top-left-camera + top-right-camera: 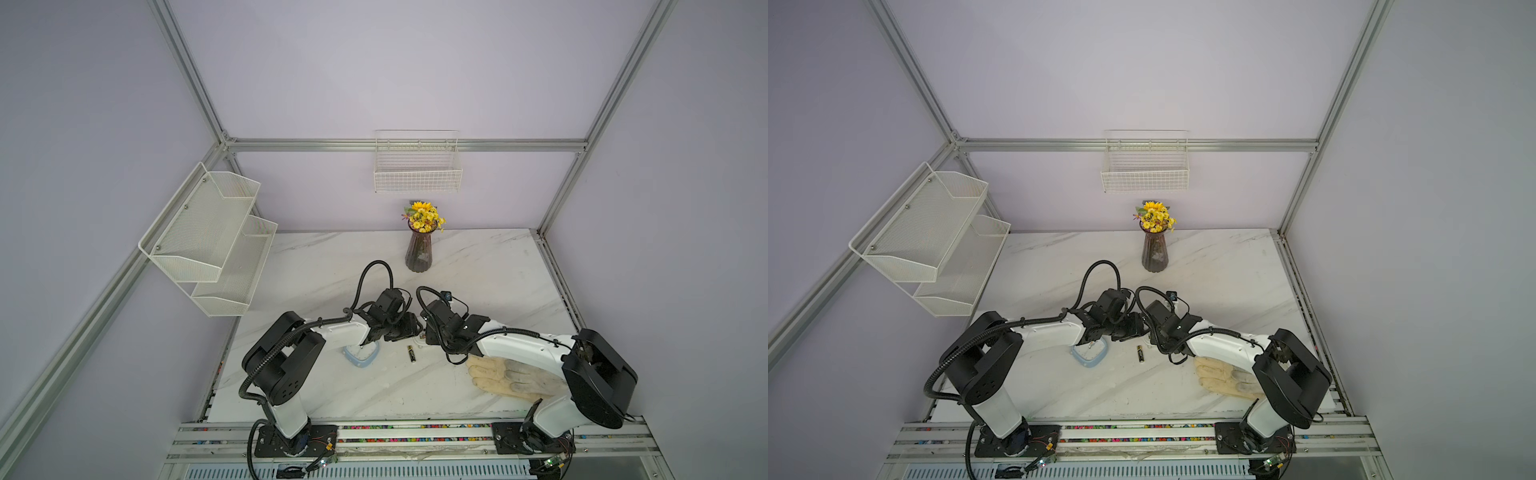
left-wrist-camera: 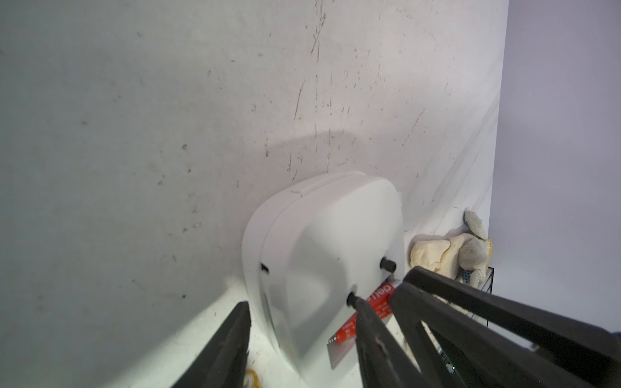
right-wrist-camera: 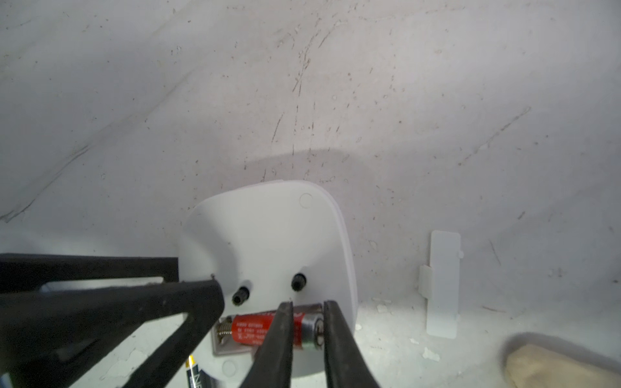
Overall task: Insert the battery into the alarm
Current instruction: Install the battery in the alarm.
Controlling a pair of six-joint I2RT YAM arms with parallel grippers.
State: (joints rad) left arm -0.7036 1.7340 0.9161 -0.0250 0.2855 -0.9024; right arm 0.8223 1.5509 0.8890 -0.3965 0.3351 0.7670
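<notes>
Alarm (image 3: pixel 268 235), white, back up on the bench (image 1: pixel 478 291) about its middle, hidden beneath both wrists in both top views. Two black knobs on its back; beside them an open compartment with the red battery (image 3: pixel 248 331) lying lengthwise inside, one end at a coil spring. Right gripper (image 3: pixel 306 304) reaching over that compartment, jaws only narrowly parted, fingers (image 3: pixel 279 336) crossing the battery's silver end, one over the body, one just past the cap; no pinch to be made out. Left gripper (image 2: pixel 299 302) astride the alarm's side, jaws apart, one finger just beside the rim, the other tipped against a knob; cannot tell whether clamped or merely close. Loose white cover (image 3: pixel 443 285) flat on the bench just beside the alarm. Second battery (image 1: pixel 411 353), black and gold, lying near the alarm toward the near edge. Pale-blue-rimmed item (image 1: pixel 359 365) partly under the left forearm, kind not to be told. Pale glove (image 1: pixel 507 376) toward the near right corner, partly under the right arm. Vase (image 1: pixel 419 253) of yellow flowers upright near the far edge.
</notes>
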